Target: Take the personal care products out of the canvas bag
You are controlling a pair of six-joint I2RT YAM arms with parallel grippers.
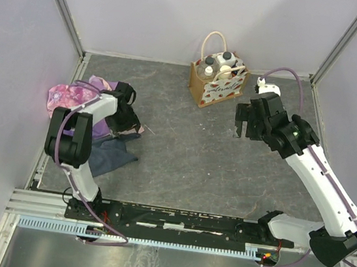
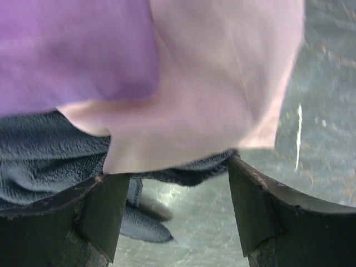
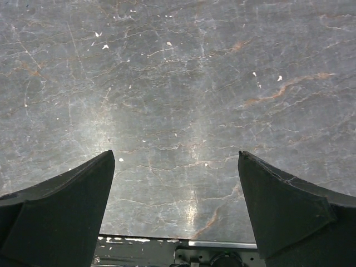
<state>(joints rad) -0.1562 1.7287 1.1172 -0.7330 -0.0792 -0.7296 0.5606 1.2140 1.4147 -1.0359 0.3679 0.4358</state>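
The canvas bag (image 1: 218,85) stands upright at the back middle of the table, tan with cream loop handles and a red print on its front. Small bottles (image 1: 224,62) with dark and cream caps stick up inside it. My right gripper (image 1: 244,126) is open and empty, hovering above bare table just right of and nearer than the bag; its fingers (image 3: 61,206) frame only grey stone. My left gripper (image 1: 131,117) is open at the far left, its fingers (image 2: 105,206) right at the edge of the pink-purple garment (image 2: 183,78) and grey-blue cloth (image 2: 50,150), holding nothing.
The pink-purple garment (image 1: 71,98) and grey-blue cloth (image 1: 113,156) lie heaped at the left edge. Pale walls enclose the table on three sides. A metal rail (image 1: 167,221) with the arm bases runs along the near edge.
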